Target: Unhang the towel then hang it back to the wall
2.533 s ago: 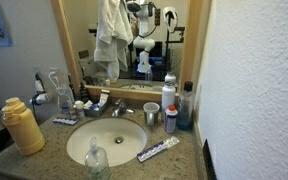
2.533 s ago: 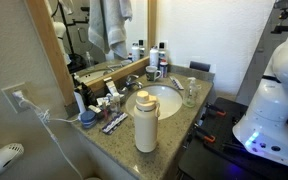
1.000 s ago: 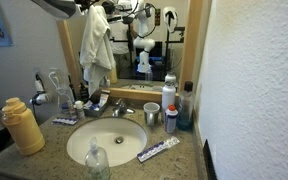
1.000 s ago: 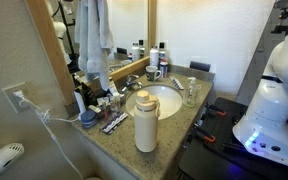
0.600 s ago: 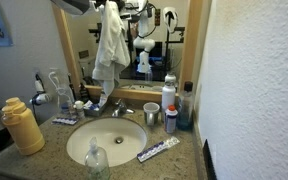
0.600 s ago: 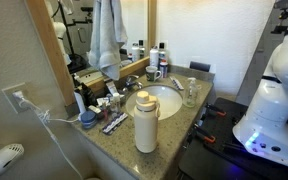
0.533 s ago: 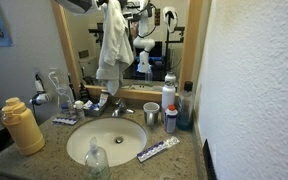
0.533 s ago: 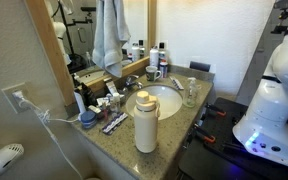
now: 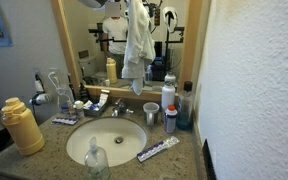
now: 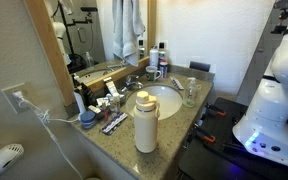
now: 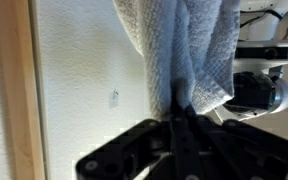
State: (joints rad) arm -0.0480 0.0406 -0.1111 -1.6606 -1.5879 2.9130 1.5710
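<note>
Towel pinched in claw, dangling before mirror above cluttered granite counter, sink.

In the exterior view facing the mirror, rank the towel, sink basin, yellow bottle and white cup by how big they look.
1. The towel and the sink basin: about alike, too close to rank.
2. The yellow bottle, though nearest the camera.
3. The white cup.

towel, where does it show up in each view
In an exterior view: the towel hangs at top centre.
In an exterior view: the towel is at the top, left of centre.
Wrist view: the towel fills the upper middle, pinched by the gripper.
Shared landmark: the wooden mirror frame.
</note>
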